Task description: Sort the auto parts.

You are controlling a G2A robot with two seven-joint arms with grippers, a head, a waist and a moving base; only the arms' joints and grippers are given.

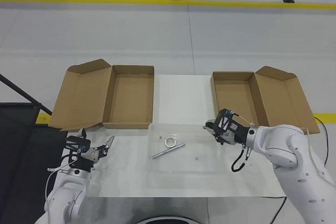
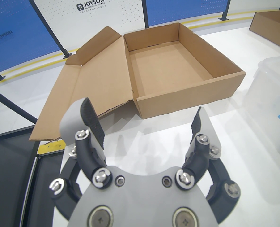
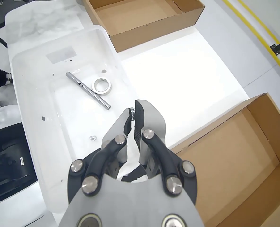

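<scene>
A clear plastic bin [image 1: 210, 168] sits mid-table and holds a metal rod [image 3: 88, 90], a metal ring [image 3: 101, 85] and a tiny metal stud [image 3: 92, 138]. In the top view the rod [image 1: 168, 150] and ring [image 1: 169, 142] lie in the bin's left half. My right gripper [image 3: 133, 113] hangs over the bin's right rim [image 1: 213, 130], shut on a small shiny metal part [image 3: 132, 111] at its fingertips. My left gripper [image 2: 144, 116] stands open and empty over the table left of the bin [image 1: 95, 150], facing the left cardboard box [image 2: 177, 64].
Two open cardboard boxes with flaps folded out stand behind the bin, one at left [image 1: 129, 95] and one at right [image 1: 235, 98]; both look empty. Bare white tabletop [image 1: 182, 101] lies between them. A black panel [image 1: 11, 145] borders the table's left side.
</scene>
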